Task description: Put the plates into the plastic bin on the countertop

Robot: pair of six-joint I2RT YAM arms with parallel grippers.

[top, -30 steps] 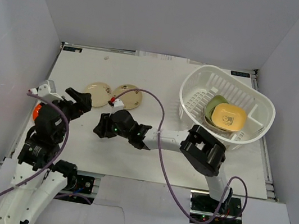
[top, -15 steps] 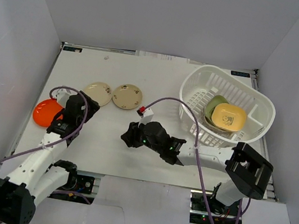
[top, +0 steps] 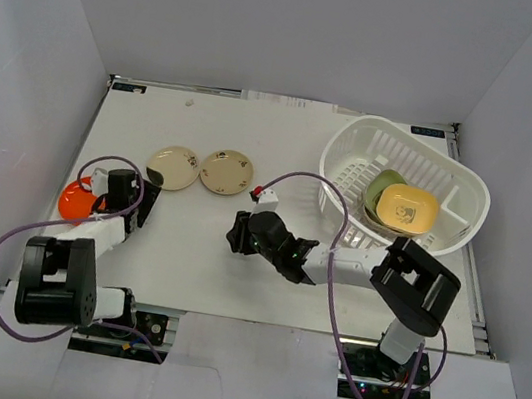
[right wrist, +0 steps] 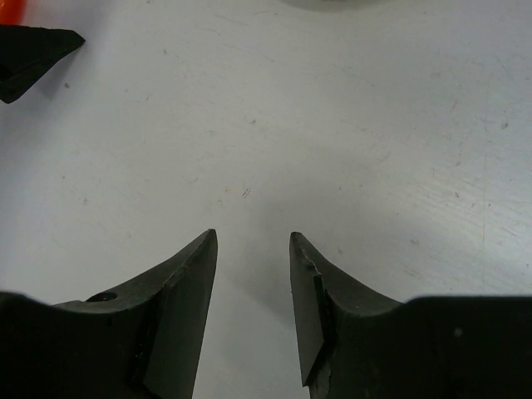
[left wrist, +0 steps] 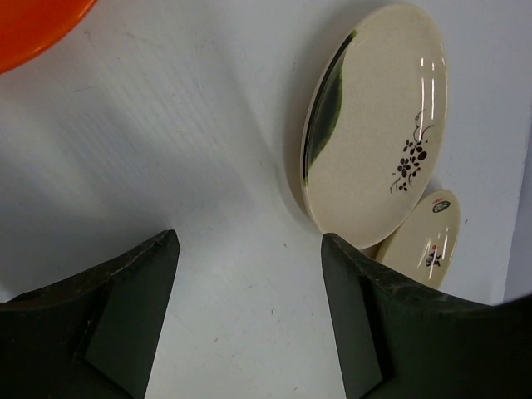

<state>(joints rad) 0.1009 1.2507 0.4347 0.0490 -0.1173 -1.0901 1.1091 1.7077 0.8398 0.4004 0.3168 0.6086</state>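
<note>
Three plates lie on the countertop: an orange one at the left, a cream one and a tan one side by side. My left gripper lies low between the orange and cream plates, open and empty. Its wrist view shows the gripper over bare surface, with the cream plate just ahead. My right gripper is open and empty below the tan plate, and its wrist view shows the gripper over bare countertop. The plastic bin holds a green plate and a yellow plate.
White walls enclose the table on three sides. Purple cables loop over both arms. The right arm stretches across the table's near middle away from the bin.
The left arm has dropped low onto the table and its jaws have narrowed a little. The right gripper has shifted right, away from the left gripper.
</note>
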